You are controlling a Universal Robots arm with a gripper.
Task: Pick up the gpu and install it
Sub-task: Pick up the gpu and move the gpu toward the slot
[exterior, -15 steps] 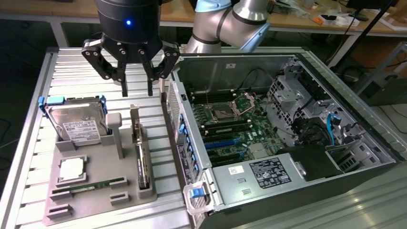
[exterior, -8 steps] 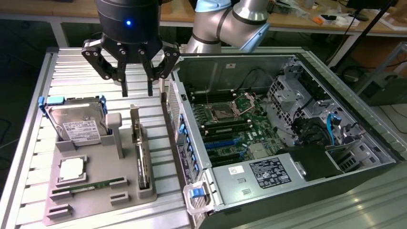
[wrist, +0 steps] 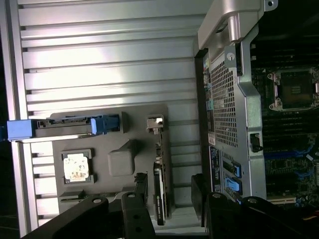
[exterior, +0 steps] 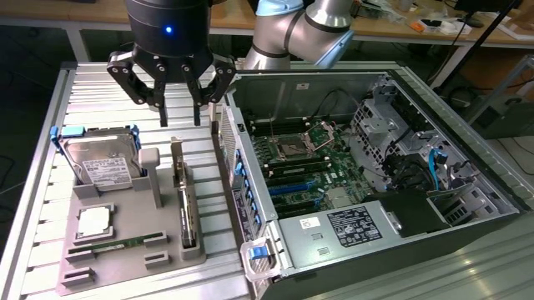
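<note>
- The fingers [exterior: 164,112] stand wide apart and have hold of nothing. They hang in the air over the slatted metal surface [exterior: 100,87] and touch nothing.
- The gpu [exterior: 185,209] is below the fingers and well apart from them. It stands on its long edge in a slot of the grey holder tray [exterior: 125,269].
- In the wrist view the card [wrist: 160,199] is edge-on and lines up with the gap between the two fingers.
- Judging by its look, the gpu is stiff and fairly light but fragile. It is a bare board with a cooler on one face and a contact edge down in the slot.
- The best hold seems to be across its thin thickness, on the free upper edge near mid-length, with the pads bearing on the board and the cooler body.
- The silver end bracket [exterior: 177,156] looks thin and slick, so it is a poor place to pinch.
- Because the gpu sits in a slot, a tilted pull would likely bind it or strain the board.
- On the far side of the gpu from the fingers' gap, in the same tray, are a hard drive with blue rails [exterior: 99,165], a processor [exterior: 94,222] and a narrow memory stick [exterior: 117,245].
- On the other side of the fingers lies the open computer case [exterior: 317,75], just beside the tray, with its motherboard [exterior: 309,169] exposed.
</note>
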